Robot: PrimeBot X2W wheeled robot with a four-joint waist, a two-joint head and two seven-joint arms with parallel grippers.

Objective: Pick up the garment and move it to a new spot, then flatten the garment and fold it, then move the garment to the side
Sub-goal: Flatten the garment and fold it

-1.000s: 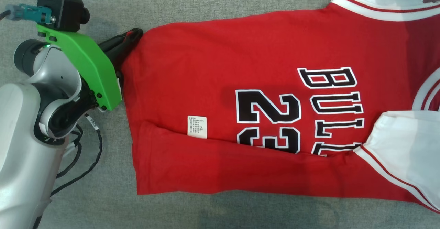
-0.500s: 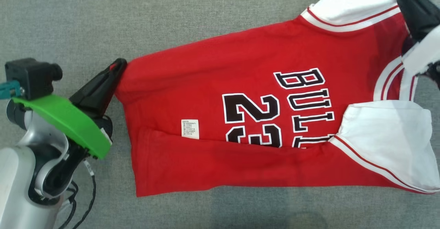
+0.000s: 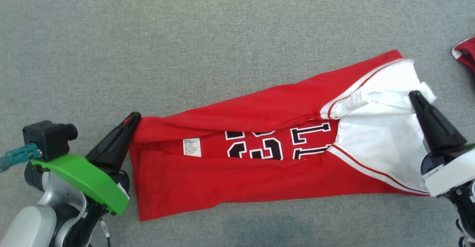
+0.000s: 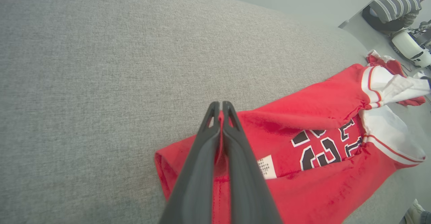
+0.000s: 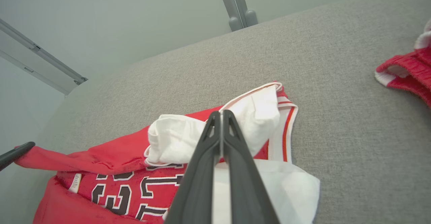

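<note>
Firmly closed, the left gripper (image 3: 134, 118) pinches the hem corner of the red garment (image 3: 207, 180), the right gripper (image 3: 415, 96) its white sleeve (image 3: 374, 143), both leaning inward. The garment stretches left to right across the grey worktop (image 3: 185, 35), sleeves rightward.

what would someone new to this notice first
The bright red jersey with white sleeves and black lettering lies half folded across the middle of the grey fabric surface. The left tool is shut on its red hem corner at lower left, the right tool on its white sleeve at right. A vivid green plastic bracket sits on the left wrist.
</note>
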